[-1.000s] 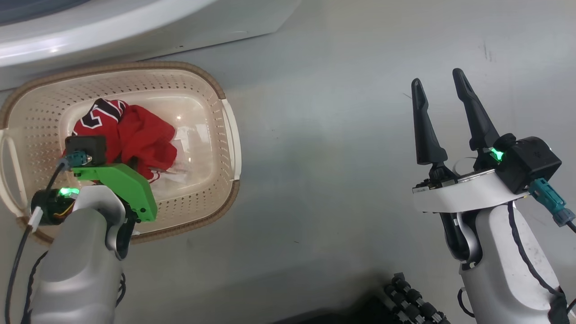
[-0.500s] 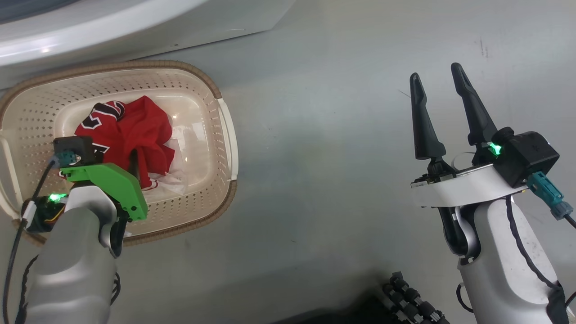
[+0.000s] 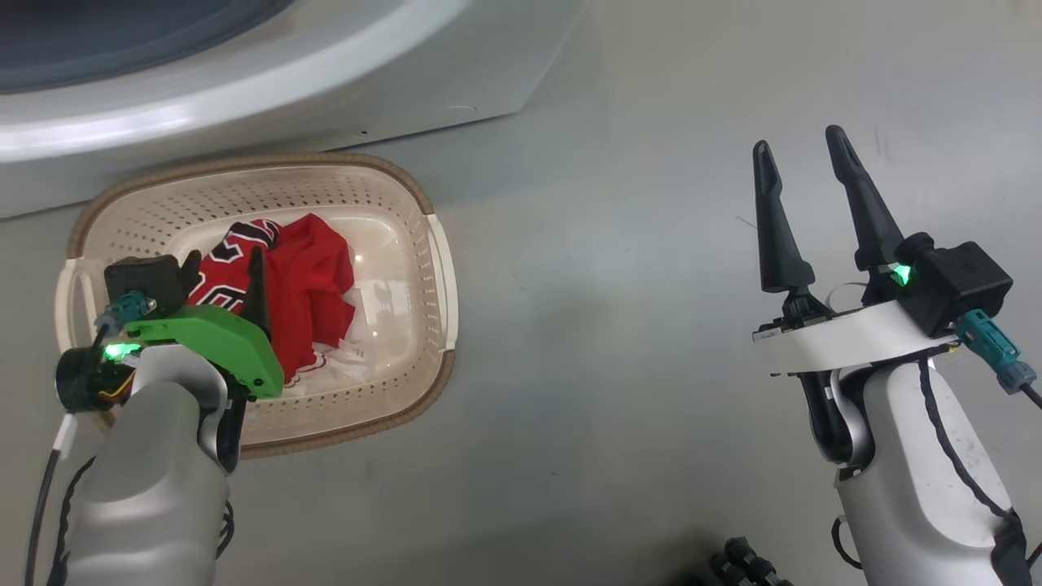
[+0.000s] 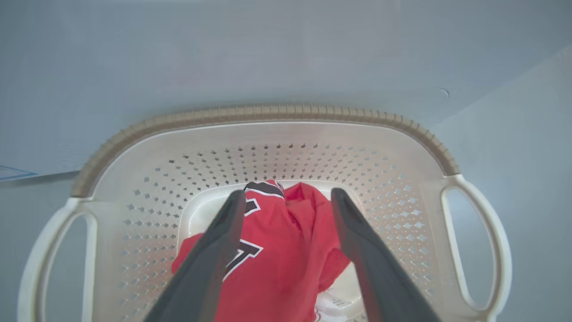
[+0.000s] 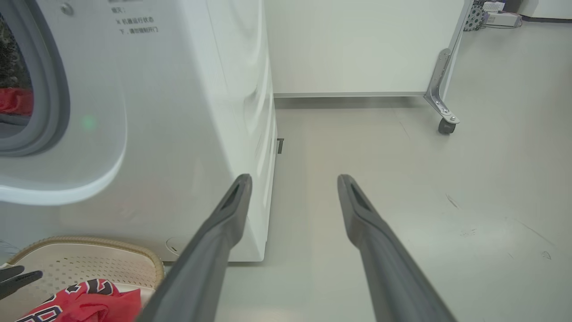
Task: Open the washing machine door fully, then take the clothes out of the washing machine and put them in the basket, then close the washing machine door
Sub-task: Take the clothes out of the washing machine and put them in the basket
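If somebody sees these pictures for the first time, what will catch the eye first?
The red clothes, bunched in the cream basket on the floor at the lower left of the head view, stand out first. The left gripper hangs over them with its fingers spread apart. Behind the basket stands the white washing machine, with more red cloth showing in its drum opening.
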Motion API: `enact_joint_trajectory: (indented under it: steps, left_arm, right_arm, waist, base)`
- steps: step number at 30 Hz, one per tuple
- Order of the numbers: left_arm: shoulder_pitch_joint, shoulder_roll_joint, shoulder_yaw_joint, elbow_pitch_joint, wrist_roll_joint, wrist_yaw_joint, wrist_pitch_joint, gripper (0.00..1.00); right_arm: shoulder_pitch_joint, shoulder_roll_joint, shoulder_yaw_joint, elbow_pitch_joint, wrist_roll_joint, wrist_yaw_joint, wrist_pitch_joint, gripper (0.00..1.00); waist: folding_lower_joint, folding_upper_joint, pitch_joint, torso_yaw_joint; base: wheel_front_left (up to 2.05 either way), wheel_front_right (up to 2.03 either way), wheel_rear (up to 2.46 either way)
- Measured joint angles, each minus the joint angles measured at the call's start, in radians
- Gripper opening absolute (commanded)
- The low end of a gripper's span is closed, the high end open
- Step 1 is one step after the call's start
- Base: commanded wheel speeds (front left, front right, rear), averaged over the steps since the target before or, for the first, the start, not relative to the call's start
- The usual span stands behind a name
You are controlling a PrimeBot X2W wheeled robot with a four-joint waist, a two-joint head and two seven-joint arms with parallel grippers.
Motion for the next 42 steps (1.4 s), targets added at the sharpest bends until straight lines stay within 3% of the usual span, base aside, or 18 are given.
enact_joint_trajectory:
  steps: [5,17,22,29,42]
  left_arm:
    - [0.03,-0.01,0.004,-0.025,-0.003,-0.009,-0.081,1.0]
    - [0.112,-0.027,0.006,-0.165,0.0,-0.019,-0.091,1.0]
    - [0.153,-0.029,0.038,-0.341,0.021,-0.02,-0.09,1.0]
    - [0.247,-0.029,0.046,-0.487,0.06,-0.016,-0.09,1.0]
    - [0.472,-0.029,0.039,-0.588,0.093,0.01,-0.09,1.0]
  right_arm:
    - [0.018,0.0,-0.021,0.018,-0.01,0.0,0.0,1.0]
    - [0.077,-0.021,-0.044,0.049,-0.031,0.0,0.0,1.0]
    - [0.116,-0.023,-0.053,0.059,-0.035,0.0,0.0,1.0]
    - [0.166,-0.025,-0.047,0.077,-0.045,0.0,0.0,1.0]
    - [0.264,-0.03,-0.053,0.103,-0.045,-0.001,0.0,1.0]
  waist:
    - [0.0,0.0,-0.055,0.023]
    - [0.0,0.0,-0.206,0.087]
    - [0.0,0.0,-0.288,0.118]
    - [-0.0001,0.0,-0.379,0.151]
    - [-0.0001,0.0,-0.536,0.176]
  base:
    - [0.0,0.0,0.0]
    - [0.0,0.0,0.0]
    - [0.0,0.0,0.0]
    - [0.0,0.0,0.0]
    - [0.0,0.0,0.0]
